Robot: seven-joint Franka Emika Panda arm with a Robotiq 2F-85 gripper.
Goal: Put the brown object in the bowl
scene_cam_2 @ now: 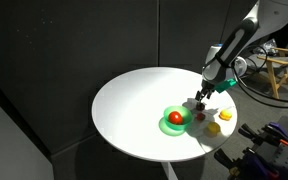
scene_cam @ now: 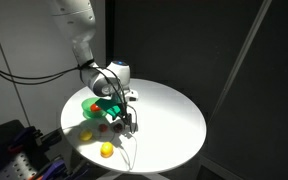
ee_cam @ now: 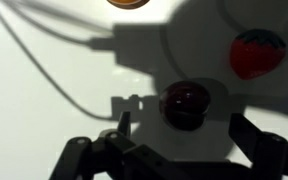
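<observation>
Gripper (ee_cam: 184, 135) hangs wide open, jaws either side of the brown object (ee_cam: 184, 104); it's a dark, roundish lump, sitting on the white table (ee_cam: 44, 100); green bowl (scene_cam_2: 165, 126) nearby.

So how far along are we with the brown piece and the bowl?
Approach looks done: the open end effector hangs over the brown object, jaws either side. In hand: the grasp, nothing gripped yet; it sits on the table. Left: close, lift, carry to the green bowl, release.
</observation>
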